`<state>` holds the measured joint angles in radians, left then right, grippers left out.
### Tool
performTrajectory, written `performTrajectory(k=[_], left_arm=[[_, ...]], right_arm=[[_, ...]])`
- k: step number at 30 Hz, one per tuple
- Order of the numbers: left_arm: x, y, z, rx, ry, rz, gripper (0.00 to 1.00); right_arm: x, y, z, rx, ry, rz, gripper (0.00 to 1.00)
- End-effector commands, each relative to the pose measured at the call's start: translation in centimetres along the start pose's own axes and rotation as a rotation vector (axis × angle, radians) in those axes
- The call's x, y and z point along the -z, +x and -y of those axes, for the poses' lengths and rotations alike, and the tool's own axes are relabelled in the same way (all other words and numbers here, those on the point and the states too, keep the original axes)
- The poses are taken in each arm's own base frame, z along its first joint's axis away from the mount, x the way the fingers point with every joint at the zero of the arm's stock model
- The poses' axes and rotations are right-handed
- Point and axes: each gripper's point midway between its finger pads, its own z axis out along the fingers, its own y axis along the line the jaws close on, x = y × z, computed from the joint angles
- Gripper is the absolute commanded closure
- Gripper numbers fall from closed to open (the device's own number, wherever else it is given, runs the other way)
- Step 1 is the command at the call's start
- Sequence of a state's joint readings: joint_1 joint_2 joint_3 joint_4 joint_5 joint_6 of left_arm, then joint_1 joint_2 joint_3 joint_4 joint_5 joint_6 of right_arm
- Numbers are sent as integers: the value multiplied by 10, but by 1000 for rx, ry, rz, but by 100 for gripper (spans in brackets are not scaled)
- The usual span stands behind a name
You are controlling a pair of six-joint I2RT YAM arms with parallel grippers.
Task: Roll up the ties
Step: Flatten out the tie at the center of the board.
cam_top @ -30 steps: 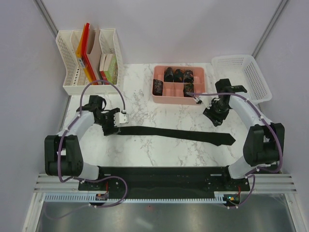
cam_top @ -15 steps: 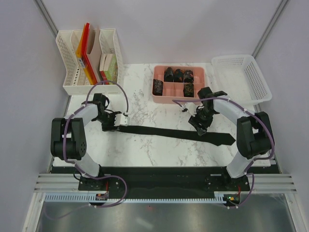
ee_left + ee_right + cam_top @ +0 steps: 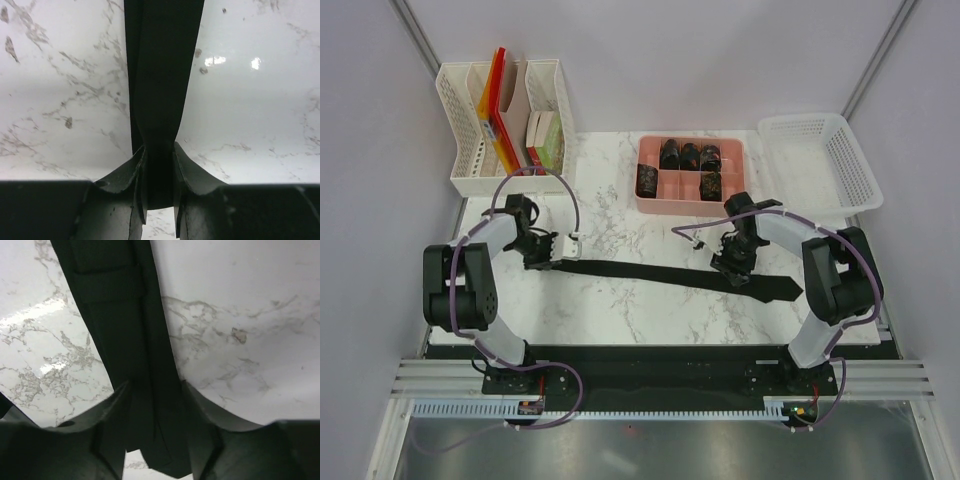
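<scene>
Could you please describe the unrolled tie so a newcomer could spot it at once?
On the white marble table, find the pink tray at the far edge. In front of it a long black tie lies flat, running left to right. Unlike the rolled ties in the tray, it alone is stretched out.

One unrolled tie (image 3: 650, 272); one pink tray (image 3: 665, 207) at twelve o'clock with seemingly five rolled ties (image 3: 689, 155); one white rack (image 3: 480, 183) at ten, one white basket (image 3: 850, 165) at two o'clock.
</scene>
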<state>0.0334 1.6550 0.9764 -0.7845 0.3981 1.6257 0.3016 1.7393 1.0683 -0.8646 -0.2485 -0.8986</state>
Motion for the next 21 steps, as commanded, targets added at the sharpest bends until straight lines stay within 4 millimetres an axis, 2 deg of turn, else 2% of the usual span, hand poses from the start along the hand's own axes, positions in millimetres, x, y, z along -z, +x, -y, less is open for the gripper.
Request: performTrajectory(k=[1,4,6,7,8,10,11,13,14,18,21], left_arm=[[26,4,7,12,-2,-7,72],[27,6,9,24,-5,-5,67],[27,0,6,49,-15,23,58],[28,-1,4,65,-22,36,57],[29,-6,3,87,-29,55,56],[29,-7,3,87,-29,61,52],[28,-7,3,84,-28,64,50],[27,-8,4,89,-24,69,45],[27,-9,3,95,-26,76,43],[28,-12,-2,104,-38,92,39],[28,-14,-4,103,-46,103,37]], right_arm=[[-9,0,-21,103,-72,12,54],[-8,-5,-25,114,-76,39,57],[-4,-15,-18,93,-57,58,54],[-2,-18,-16,84,-49,67,52],[4,-22,-13,67,-34,77,45],[18,-30,-10,70,-12,99,39],[29,-33,-10,81,10,114,32],[37,-29,-12,88,33,101,21],[43,-26,-11,94,59,97,2],[33,5,-12,121,101,-11,2],[24,16,-14,134,120,-31,2]])
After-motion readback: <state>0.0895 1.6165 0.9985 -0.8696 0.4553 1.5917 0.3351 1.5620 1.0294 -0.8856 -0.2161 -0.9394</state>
